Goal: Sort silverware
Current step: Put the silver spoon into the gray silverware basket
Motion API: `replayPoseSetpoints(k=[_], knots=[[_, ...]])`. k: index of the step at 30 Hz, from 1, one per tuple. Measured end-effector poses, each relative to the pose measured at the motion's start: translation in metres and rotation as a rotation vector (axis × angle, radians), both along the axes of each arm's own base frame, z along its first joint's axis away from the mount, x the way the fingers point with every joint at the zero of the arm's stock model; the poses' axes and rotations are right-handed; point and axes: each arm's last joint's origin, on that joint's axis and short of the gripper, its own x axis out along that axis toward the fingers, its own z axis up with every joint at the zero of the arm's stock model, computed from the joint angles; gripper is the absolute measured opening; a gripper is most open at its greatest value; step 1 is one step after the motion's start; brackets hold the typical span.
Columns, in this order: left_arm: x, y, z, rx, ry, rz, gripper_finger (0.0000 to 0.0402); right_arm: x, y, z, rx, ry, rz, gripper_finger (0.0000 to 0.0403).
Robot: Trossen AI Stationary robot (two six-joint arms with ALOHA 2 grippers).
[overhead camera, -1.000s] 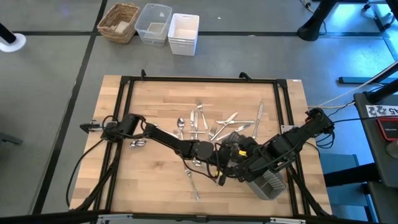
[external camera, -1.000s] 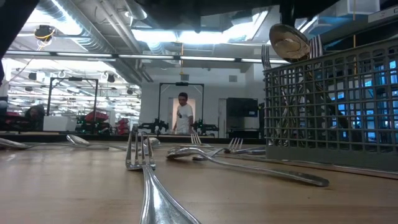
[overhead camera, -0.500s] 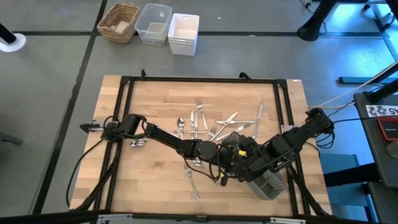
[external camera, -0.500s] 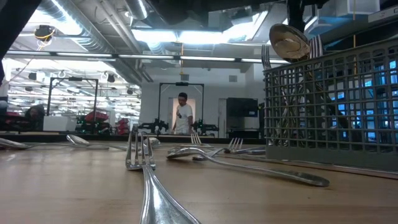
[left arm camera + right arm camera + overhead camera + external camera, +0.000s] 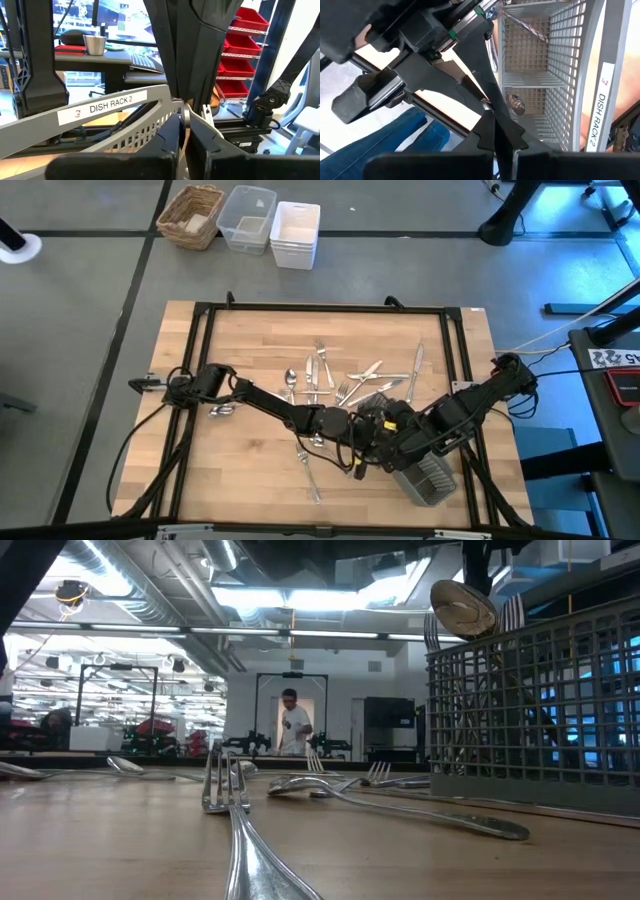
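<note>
Both grippers meet above the grey slatted caddy point(image 5: 428, 478), near the table's front right. My right gripper point(image 5: 184, 97) points down and is shut on a slim piece of silverware point(image 5: 186, 111). My left gripper point(image 5: 185, 122) reaches in level from the left and is shut on the same piece just below. The caddy point(image 5: 540, 710) holds a spoon point(image 5: 462, 605) and forks standing upright. More silverware point(image 5: 340, 380) lies loose on the wooden table's middle. One long fork point(image 5: 235, 820) lies nearer the front edge. My left gripper pinches the slim metal piece point(image 5: 186, 114) between its two fingers, coming level from the table's left. The piece shows edge-on and stands upright, clear of the table. My right gripper holds the same piece by its upper end point(image 5: 492, 107) from above, fingers pointing down. The rest point(image 5: 490, 50) hangs below them over the caddy.
A black frame point(image 5: 200, 310) runs around the table. A wicker basket point(image 5: 190, 215) and two plastic bins point(image 5: 270, 225) stand on the floor beyond the far edge. A person point(image 5: 293, 725) stands far back in the room. Bare wood lies at the table's left.
My left gripper has shut beside the right gripper's fingertips above the caddy. Both arms have stayed where they were.
</note>
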Motion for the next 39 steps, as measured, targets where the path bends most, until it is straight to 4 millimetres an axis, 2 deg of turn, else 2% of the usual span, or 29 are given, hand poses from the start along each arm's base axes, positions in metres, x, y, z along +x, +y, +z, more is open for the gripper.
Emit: replayPoseSetpoints(k=[4,9,15,25,33,39], knots=[[0.0,0.001,0.006,-0.073,-0.046,0.0,0.0003,-0.007,-0.005,0.01,-0.006,-0.047,-0.006,0.0001],[-0.001,0.006,0.016,-0.18,-0.094,-0.003,0.0002,-0.019,-0.015,0.032,-0.036,-0.163,-0.003,0.0001],[-0.004,0.02,0.036,-0.275,-0.118,0.004,0.0002,-0.044,-0.023,0.062,-0.134,-0.354,0.071,0.0001],[-0.016,0.066,0.089,-0.468,-0.201,-0.027,0.0002,-0.081,-0.016,0.082,-0.322,-0.557,0.193,0.0001],[-0.021,0.104,0.106,-0.606,-0.268,-0.2,0.0002,-0.101,-0.01,0.09,-0.471,-0.66,0.335,0.0001],[-0.033,0.13,0.12,-0.608,-0.338,-0.422,0.0001,-0.107,-0.011,0.093,-0.521,-0.685,0.39,0.0001]])
